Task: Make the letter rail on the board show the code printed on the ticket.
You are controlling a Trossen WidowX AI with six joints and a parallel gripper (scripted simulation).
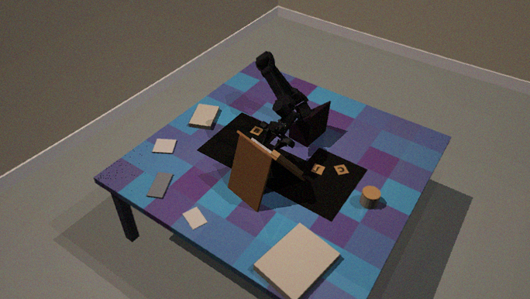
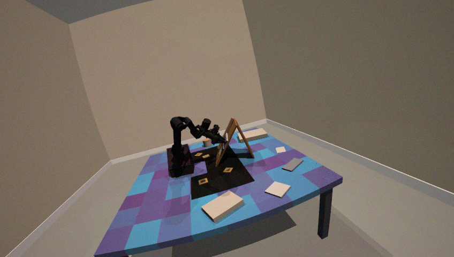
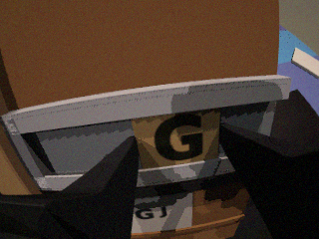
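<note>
A brown A-frame board [image 1: 250, 170] [image 2: 228, 131] [image 3: 134, 27] stands on the black mat [image 1: 335, 194] [image 2: 219, 184]. Its grey letter rail [image 3: 134, 103] fills the wrist view. My gripper [image 3: 177, 135] [image 1: 278, 140] [image 2: 221, 138] is shut on the tan G tile [image 3: 175, 135], which sits in the rail about midway along, with empty rail on both sides. Below the rail the ticket [image 3: 152, 213] shows "GJ"; my left finger hides part of it. Loose letter tiles lie on the mat: two on each side of the board.
A tan cylinder [image 1: 370, 196] [image 2: 206, 142] stands by the mat's corner. A large cream slab [image 1: 296, 259] [image 2: 253, 134] and a smaller one [image 1: 204, 114] [image 2: 222, 205] lie on the checkered table [image 1: 403, 146], with thin cards [image 1: 164, 145] [image 1: 159, 184] [image 1: 194, 217] near the left edge.
</note>
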